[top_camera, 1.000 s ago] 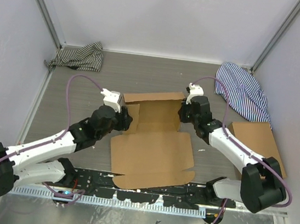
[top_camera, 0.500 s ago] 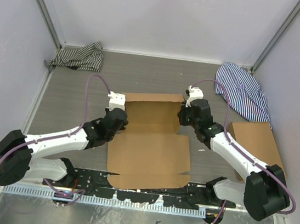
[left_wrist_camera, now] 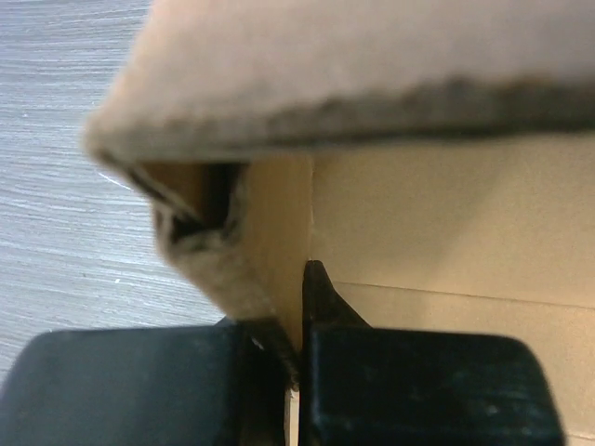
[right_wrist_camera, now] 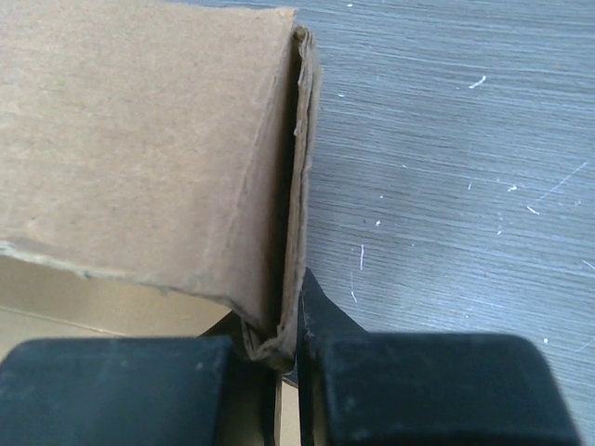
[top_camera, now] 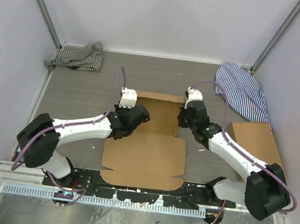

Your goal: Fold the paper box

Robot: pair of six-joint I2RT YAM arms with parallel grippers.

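The paper box point(top_camera: 144, 153), brown corrugated cardboard, lies mid-table with its wide front panel flat and its back part raised into low walls. My left gripper point(top_camera: 138, 114) is shut on the left side wall. In the left wrist view the cardboard point(left_wrist_camera: 437, 232) fills the top and right, and the left gripper point(left_wrist_camera: 296, 344) pinches a folded edge of it. My right gripper point(top_camera: 182, 114) is shut on the right side wall. In the right wrist view the doubled wall point(right_wrist_camera: 139, 139) stands upright between the right gripper's point(right_wrist_camera: 290, 348) fingers.
A dark striped cloth point(top_camera: 78, 57) lies at the back left and a blue striped cloth point(top_camera: 244, 91) at the back right. A smooth flat cardboard rectangle point(top_camera: 257, 140) lies at the right, beside the right arm. A metal rail point(top_camera: 128, 195) runs along the near edge.
My left gripper has moved right and back to the box's left wall and shut on it. The box has squared up and its front panel lies flatter. The right gripper has kept its grip.
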